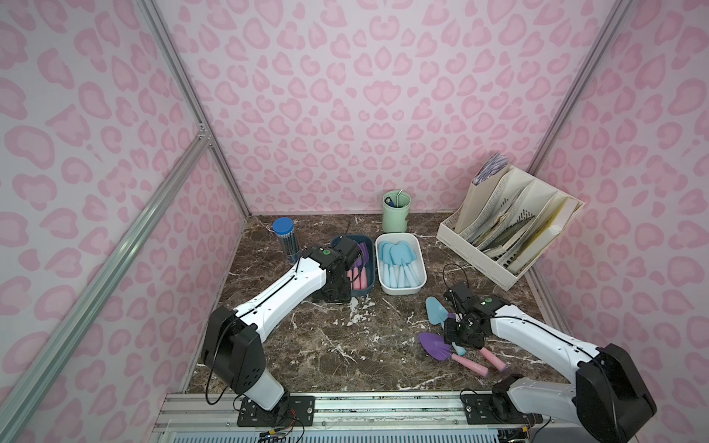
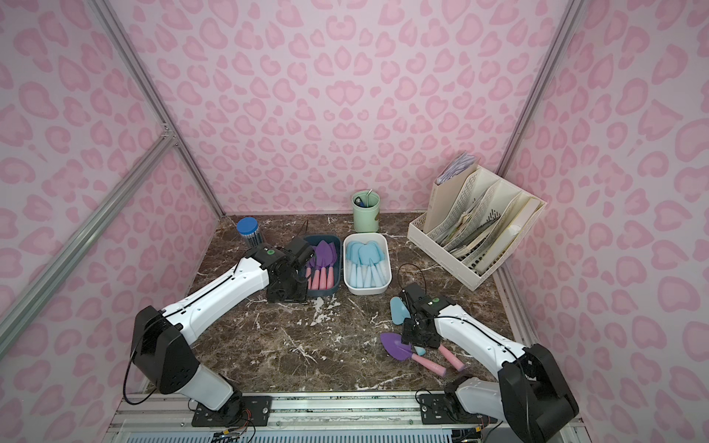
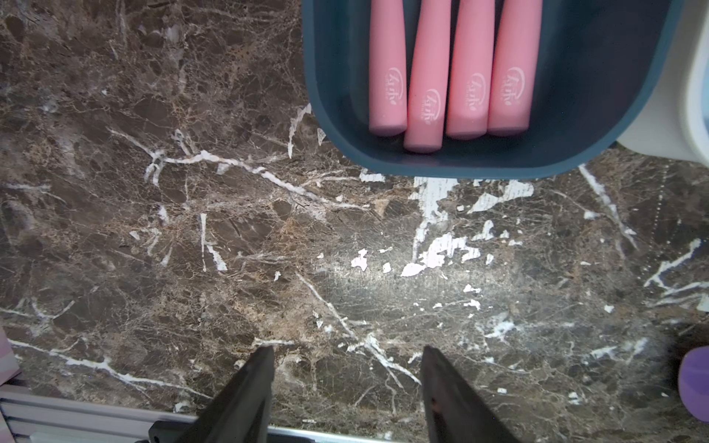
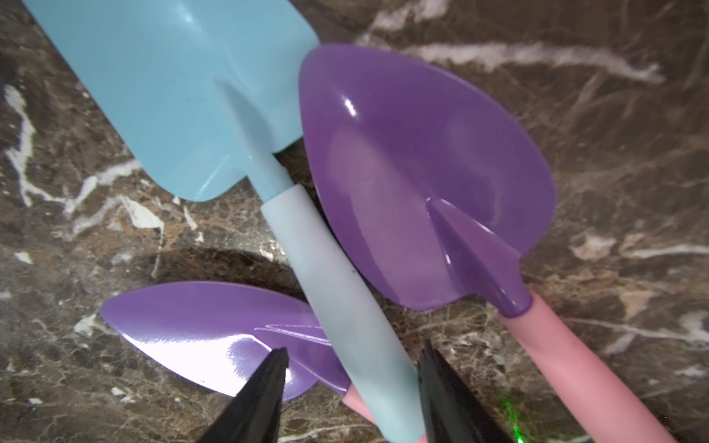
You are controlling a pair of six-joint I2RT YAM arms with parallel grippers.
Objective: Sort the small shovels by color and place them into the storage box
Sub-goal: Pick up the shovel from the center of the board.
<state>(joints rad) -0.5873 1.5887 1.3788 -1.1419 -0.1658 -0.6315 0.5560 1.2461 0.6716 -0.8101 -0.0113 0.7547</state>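
Three small shovels lie at the front right of the marble table: a light blue one and two purple-bladed ones with pink handles. My right gripper is open, its jaws on either side of the light blue handle with a gap showing. A dark blue storage box holds several purple shovels with pink handles. Beside it, a white box holds several light blue shovels. My left gripper is open and empty, over the bare table in front of the dark blue box.
A clear tube of pencils with a blue cap stands at the back left. A green cup is at the back centre and a cream file rack at the back right. An aluminium rail runs along the table's front edge.
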